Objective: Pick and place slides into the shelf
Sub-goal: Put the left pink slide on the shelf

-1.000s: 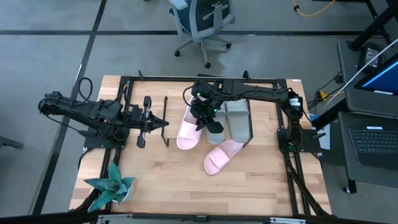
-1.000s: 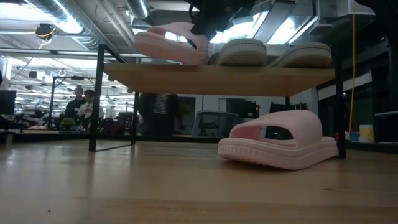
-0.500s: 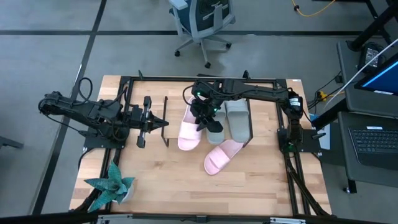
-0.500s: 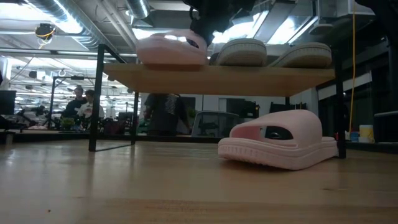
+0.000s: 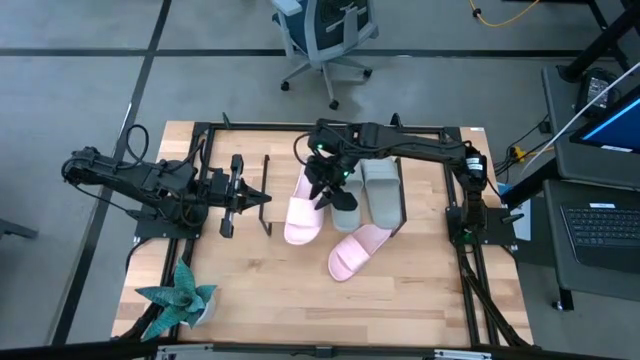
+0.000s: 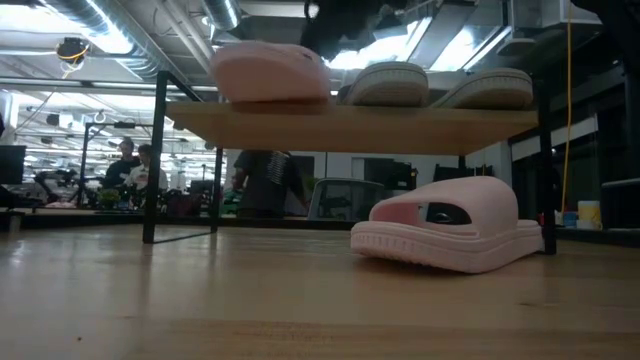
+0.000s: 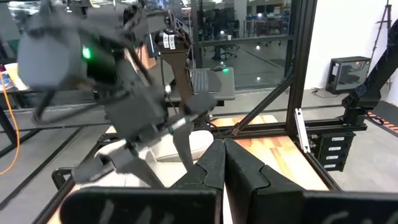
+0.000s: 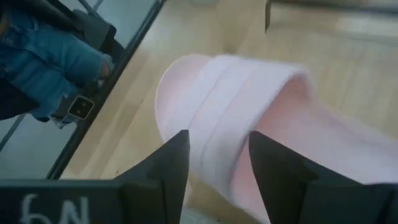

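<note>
One pale pink slide (image 5: 303, 213) lies flat on the shelf (image 6: 350, 128), at its left end, sole down on the board. Beside it on the shelf sit two grey-green slides (image 5: 345, 208) (image 5: 382, 196). A second pink slide (image 5: 357, 251) rests sole down on the tabletop in front of the shelf. My right gripper (image 8: 217, 168) hangs open just above the shelved pink slide's strap (image 8: 236, 106), with a finger over each side of it and no contact that I can see. My left gripper (image 5: 232, 195) waits shut at the table's left, clear of everything.
A teal star-shaped plant (image 5: 180, 300) stands at the table's near left corner. The shelf's thin black end frames (image 6: 157, 160) rise from the tabletop. An office chair (image 5: 325, 35) stands beyond the far edge, and people (image 6: 130, 160) show in the room behind.
My right gripper has opened, let go of the pink slide and drawn up a little above it. The slide, which was tipped in the gripper with one end raised, has settled flat on the shelf board at the left end.
</note>
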Robot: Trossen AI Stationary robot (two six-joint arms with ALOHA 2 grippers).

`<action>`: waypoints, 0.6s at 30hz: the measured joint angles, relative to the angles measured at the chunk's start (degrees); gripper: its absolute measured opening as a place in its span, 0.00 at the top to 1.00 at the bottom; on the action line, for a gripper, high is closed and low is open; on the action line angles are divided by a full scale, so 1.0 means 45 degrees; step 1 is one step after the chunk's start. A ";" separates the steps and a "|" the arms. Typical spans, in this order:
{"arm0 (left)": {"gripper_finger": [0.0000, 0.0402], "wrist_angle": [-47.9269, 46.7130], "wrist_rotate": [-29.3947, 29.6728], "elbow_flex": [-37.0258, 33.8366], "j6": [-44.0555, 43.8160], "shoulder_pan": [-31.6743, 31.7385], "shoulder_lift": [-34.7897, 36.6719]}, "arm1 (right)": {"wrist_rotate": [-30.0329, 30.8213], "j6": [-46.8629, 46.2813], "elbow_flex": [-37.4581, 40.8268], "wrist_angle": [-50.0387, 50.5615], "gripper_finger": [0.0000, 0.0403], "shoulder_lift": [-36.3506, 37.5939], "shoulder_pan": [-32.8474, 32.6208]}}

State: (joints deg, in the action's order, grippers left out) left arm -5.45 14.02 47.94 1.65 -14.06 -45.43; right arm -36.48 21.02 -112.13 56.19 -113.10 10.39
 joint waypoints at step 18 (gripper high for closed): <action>1.00 0.0000 0.0005 0.0000 0.0121 0.0003 0.0004 | 0.0663 -0.1548 -0.5030 0.0709 0.57 0.0028 -0.0010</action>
State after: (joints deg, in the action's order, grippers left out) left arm -5.45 14.04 47.94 2.20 -14.05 -45.41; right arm -33.49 14.05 -134.77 59.39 -112.97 10.35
